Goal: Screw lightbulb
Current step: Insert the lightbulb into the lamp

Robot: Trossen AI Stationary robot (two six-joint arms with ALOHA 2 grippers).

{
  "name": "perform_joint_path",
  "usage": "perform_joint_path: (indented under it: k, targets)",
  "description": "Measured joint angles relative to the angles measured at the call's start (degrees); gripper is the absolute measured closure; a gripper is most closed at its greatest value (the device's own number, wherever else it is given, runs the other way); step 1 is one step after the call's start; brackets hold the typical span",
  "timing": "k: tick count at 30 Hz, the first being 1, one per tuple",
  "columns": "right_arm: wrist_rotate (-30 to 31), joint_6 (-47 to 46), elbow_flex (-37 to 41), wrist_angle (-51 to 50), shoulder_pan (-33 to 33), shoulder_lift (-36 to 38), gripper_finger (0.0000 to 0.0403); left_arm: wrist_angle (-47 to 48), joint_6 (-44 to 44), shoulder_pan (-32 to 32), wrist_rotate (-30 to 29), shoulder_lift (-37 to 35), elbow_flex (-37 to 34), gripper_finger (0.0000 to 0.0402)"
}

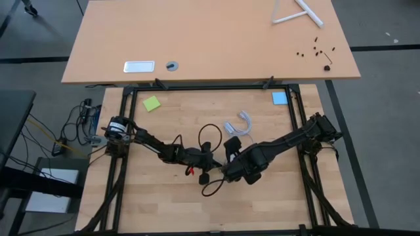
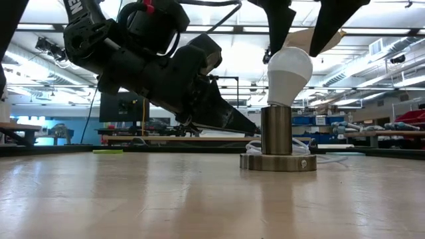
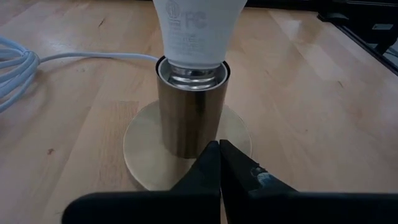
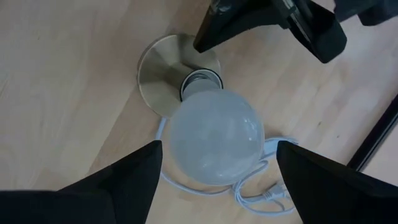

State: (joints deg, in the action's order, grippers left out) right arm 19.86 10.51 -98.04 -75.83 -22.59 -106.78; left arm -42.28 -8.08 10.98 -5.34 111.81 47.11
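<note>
The white frosted lightbulb (image 2: 289, 74) stands upright with its threaded screw end (image 3: 191, 73) in the brass socket's cylinder (image 2: 276, 129). The socket's round base disc (image 4: 155, 68) lies flat on the table. My right gripper (image 4: 217, 149) hangs open over the bulb, pointing down. Its fingers (image 2: 279, 30) stand on either side of the bulb's dome, and the right wrist view shows a small gap at each side. My left gripper (image 3: 219, 146) is shut and beside the socket's cylinder, about halfway up. My left gripper has its shut fingertips (image 3: 214, 155) above the table, right beside the cylinder. It comes slanting down from the table's left. The socket stands flat on the table.
The socket's white cord (image 3: 15, 68) lies coiled on the table beyond it and also shows as the white cord (image 1: 239, 124) in the high view. A green note (image 1: 152, 103) and a blue note (image 1: 279, 98) sit near the far corners. Black cables (image 1: 209, 134) loop beside the arms.
</note>
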Motion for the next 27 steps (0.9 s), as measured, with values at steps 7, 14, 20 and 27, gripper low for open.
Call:
perform_joint_path:
  k: [7,14,20,27]
  targets:
    - [0.0,-0.13,0.0,-0.09,0.02,0.0,0.0075,0.0,-0.02,0.0,0.0,0.0,0.0,0.0402]
    - [-1.08,1.56,0.0,0.32,0.02,0.0,0.0077,0.03,-0.04,0.0,0.0,0.0,0.0,0.0401]
    - [-1.07,0.31,0.0,1.04,0.17,0.0,0.0074,0.07,-0.07,0.0,0.0,0.0,0.0,0.0401]
    - [1.67,-6.93,0.0,0.58,0.51,0.0,0.0062,0.15,-0.07,0.0,0.0,0.0,-0.02,0.0401]
